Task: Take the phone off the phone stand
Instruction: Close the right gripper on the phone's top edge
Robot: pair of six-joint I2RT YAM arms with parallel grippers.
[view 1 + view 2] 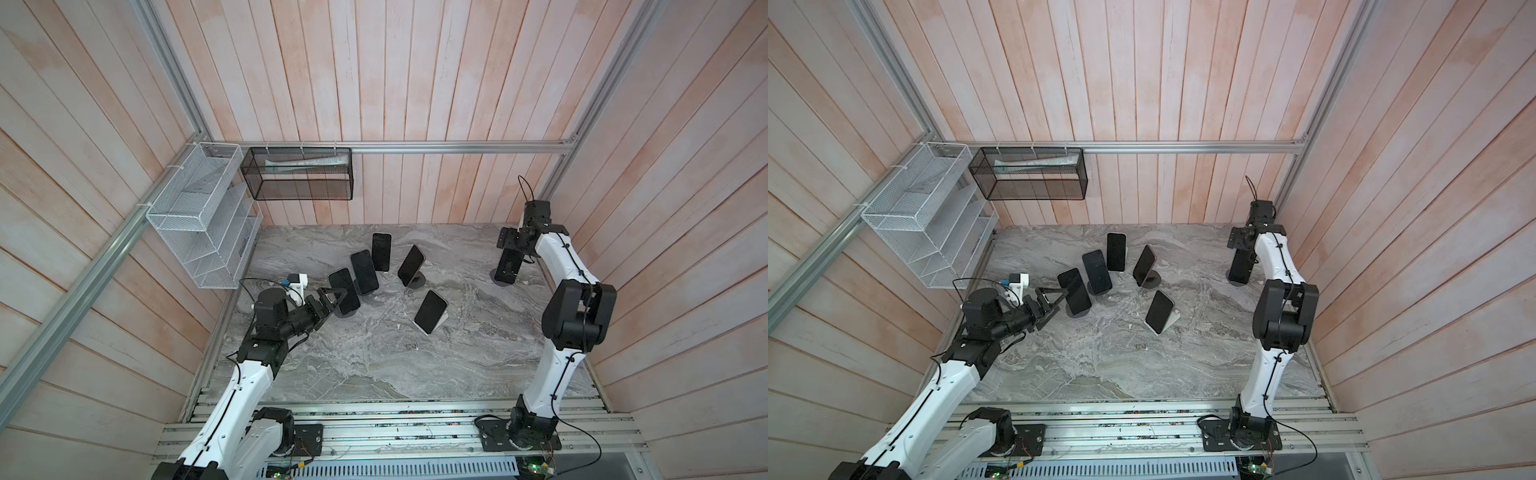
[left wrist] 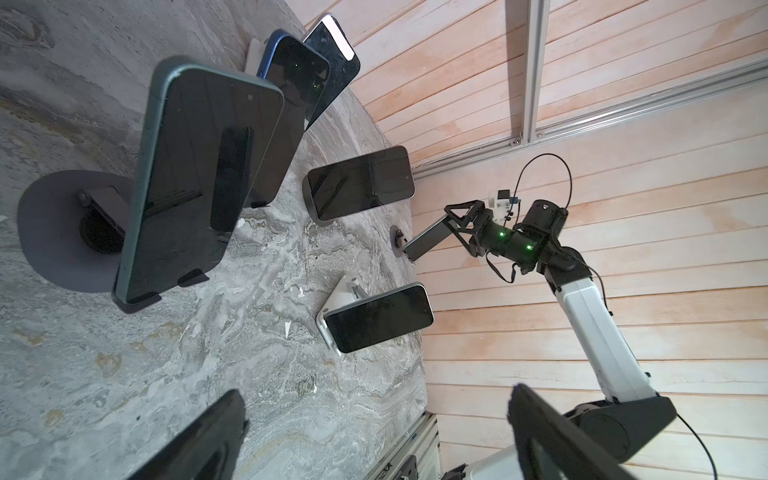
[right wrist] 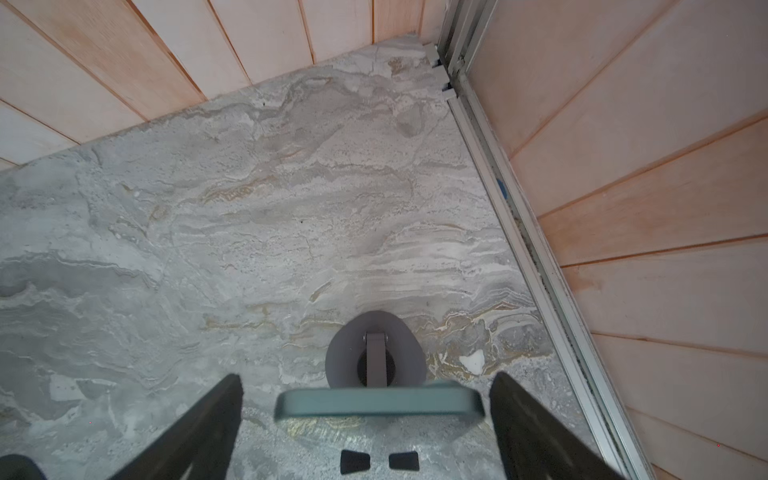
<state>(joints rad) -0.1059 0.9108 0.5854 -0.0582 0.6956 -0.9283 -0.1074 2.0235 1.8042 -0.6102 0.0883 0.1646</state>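
Leaning teal-edged phone (image 3: 380,405) sits on grey stand (image 3: 399,336).

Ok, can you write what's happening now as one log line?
right fingers: open, either side of phone | phone: on stand | left fingers: open, empty

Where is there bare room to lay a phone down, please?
Bare: the front half of the table, between the white stand and the front rail; also the stretch from that stand to the far-right phone. Crowded: the back-left phone cluster.
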